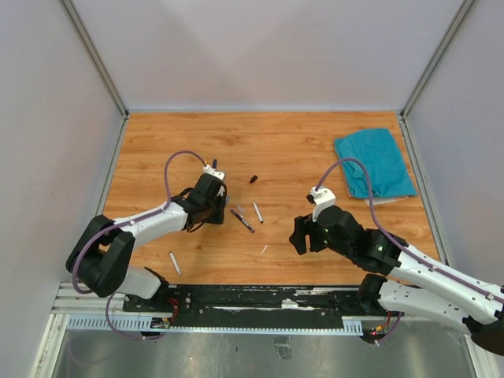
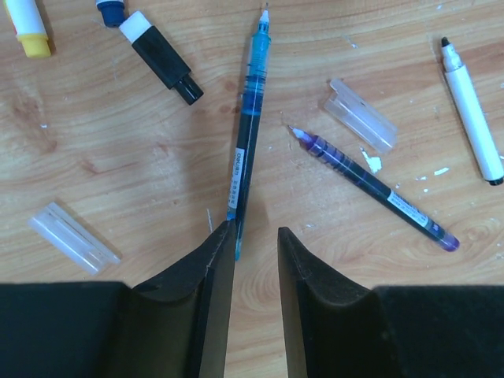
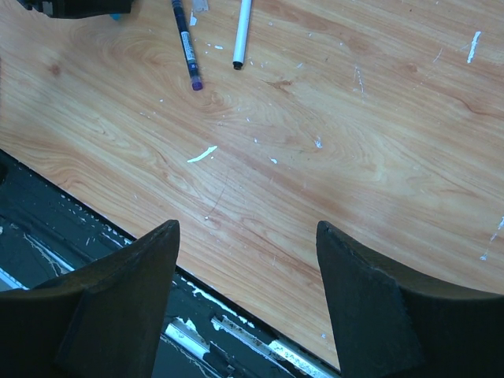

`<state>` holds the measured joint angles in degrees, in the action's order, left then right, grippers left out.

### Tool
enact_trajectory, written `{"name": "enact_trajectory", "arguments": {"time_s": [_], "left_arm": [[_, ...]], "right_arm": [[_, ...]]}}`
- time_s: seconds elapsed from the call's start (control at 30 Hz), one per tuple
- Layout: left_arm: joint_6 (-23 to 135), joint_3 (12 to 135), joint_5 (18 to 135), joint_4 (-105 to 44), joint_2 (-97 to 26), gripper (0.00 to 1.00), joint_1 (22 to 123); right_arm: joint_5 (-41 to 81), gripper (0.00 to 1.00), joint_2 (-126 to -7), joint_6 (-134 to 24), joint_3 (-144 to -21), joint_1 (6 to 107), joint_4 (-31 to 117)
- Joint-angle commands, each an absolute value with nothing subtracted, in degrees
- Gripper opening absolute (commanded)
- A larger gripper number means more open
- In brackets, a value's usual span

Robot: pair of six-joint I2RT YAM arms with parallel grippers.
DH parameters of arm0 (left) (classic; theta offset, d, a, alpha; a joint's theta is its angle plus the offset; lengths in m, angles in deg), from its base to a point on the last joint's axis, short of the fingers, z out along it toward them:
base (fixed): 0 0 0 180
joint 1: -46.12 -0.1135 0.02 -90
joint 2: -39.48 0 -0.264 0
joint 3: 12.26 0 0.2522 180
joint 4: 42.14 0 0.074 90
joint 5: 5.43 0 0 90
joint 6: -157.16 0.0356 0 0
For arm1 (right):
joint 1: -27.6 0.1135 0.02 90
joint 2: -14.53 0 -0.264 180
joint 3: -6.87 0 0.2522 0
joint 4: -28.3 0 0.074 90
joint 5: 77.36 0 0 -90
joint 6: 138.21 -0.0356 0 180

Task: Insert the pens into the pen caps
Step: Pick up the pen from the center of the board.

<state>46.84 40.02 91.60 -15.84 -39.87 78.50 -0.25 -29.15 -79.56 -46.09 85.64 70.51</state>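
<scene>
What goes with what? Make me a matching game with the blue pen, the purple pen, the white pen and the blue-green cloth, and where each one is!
Things:
1. blue pen
2. purple pen
3. white pen
4. blue-green cloth

Places:
A. at the far right side of the table, away from the pens
B. lying slanted next to a clear cap
C. one end right beside the left claw
D. right of the other two pens in the left wrist view, black tip bare

Pairs: 1-C, 2-B, 3-D, 4-A.
</scene>
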Motion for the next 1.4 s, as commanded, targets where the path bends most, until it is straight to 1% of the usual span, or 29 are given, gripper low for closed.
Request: {"name": "enact_trajectory", "arguments": {"time_s": [0.0,0.27,0.43,0.57,0.73,0.8,1.03,1.2,1.37], "left_arm": [[49.0,42.5,93.5,-15.8,-43.2,0.33,78.9],[50.3,45.1,97.8,-13.6,-48.0,0.31,78.9],[50.4,45.6,97.3,-13.4,-49.6,0.29,78.9],[50.3,46.2,97.4,-12.6,-50.4,0.24,79.2],[49.9,46.2,97.0,-12.0,-50.2,0.12,79.6],[49.8,46.3,97.1,-11.7,-49.5,0.09,79.9],[50.2,46.3,96.6,-12.8,-41.0,0.07,80.7],[50.2,44.5,91.9,-16.1,-31.7,0.07,81.0],[47.7,40.8,86.7,-20.0,-23.3,0.07,81.9]], "right_arm": [[0.4,0.71,-28.8,-80.3,-45.4,86.0,69.6],[0.6,0.71,-29.0,-80.4,-45.5,86.1,69.6],[0.7,0.71,-29.2,-80.3,-45.6,86.0,69.6],[0.7,0.71,-29.2,-80.4,-45.7,86.0,69.5],[0.9,0.71,-29.0,-80.2,-46.0,86.0,69.6],[0.8,0.71,-28.8,-80.1,-46.0,86.0,69.5],[-0.2,0.71,-28.9,-79.6,-47.0,86.0,69.0],[-2.7,0.71,-28.8,-80.6,-47.5,86.0,66.7],[-4.4,0.71,-29.2,-81.9,-47.0,85.3,61.0]]}}
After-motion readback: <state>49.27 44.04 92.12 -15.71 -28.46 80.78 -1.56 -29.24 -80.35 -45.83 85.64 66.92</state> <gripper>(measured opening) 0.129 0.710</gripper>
